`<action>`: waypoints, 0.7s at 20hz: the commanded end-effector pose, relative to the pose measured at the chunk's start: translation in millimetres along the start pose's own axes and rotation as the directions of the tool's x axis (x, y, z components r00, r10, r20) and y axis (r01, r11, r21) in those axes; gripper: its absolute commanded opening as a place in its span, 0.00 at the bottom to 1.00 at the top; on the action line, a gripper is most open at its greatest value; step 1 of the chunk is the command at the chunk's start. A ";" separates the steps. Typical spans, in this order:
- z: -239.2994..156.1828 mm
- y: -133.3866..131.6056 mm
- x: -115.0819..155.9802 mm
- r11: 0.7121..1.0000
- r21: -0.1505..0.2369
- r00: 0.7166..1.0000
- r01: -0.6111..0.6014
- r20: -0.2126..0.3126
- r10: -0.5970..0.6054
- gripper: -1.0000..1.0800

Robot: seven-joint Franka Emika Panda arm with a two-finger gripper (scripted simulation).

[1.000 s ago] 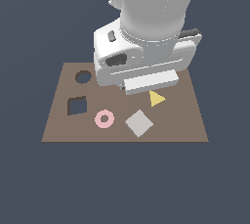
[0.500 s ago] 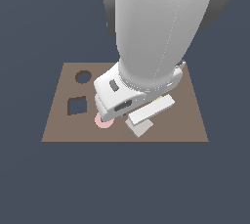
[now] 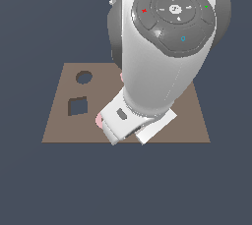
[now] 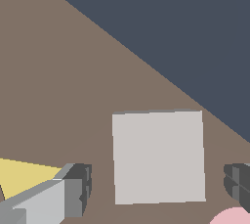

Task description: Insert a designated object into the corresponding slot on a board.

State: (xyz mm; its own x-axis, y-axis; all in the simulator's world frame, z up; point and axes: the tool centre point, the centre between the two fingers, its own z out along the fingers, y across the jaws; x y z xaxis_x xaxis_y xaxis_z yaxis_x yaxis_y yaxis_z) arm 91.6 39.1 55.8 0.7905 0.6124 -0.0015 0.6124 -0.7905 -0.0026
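In the wrist view the light-grey square tile [image 4: 158, 157] lies flat on the brown board [image 4: 73, 71]. My gripper [image 4: 158, 186] is open and hangs over it, with one fingertip [image 4: 78, 189] on each side of the tile and apart from it. In the exterior view the arm [image 3: 162, 71] covers the board's [image 3: 59, 126] middle and hides the tile and the fingers. The dark square slot [image 3: 78, 105] lies open on the exterior view's left, with the round hole [image 3: 84, 77] behind it.
The yellow triangle [image 4: 24, 179] lies beyond one finger and the pink ring [image 4: 234, 216] beyond the other. A sliver of the ring [image 3: 99, 120] shows beside the hand in the exterior view. The board's edge runs close in front of the tile.
The arm has swung forward and down over the tile. It now hides the tile, the triangle and most of the ring in the exterior view.
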 end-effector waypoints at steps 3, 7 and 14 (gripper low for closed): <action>5.6 2.5 6.3 0.999 -0.003 0.999 0.036 -0.001 -0.036 0.96; 6.6 2.7 7.8 0.999 -0.003 0.999 0.044 -0.001 -0.044 0.96; 9.8 2.3 7.3 0.999 -0.002 0.999 0.040 -0.001 -0.040 0.96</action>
State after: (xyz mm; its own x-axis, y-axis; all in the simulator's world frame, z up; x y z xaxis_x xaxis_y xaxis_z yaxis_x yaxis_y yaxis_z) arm 99.1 41.7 48.4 0.7652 0.6438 0.0005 0.6438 -0.7652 0.0004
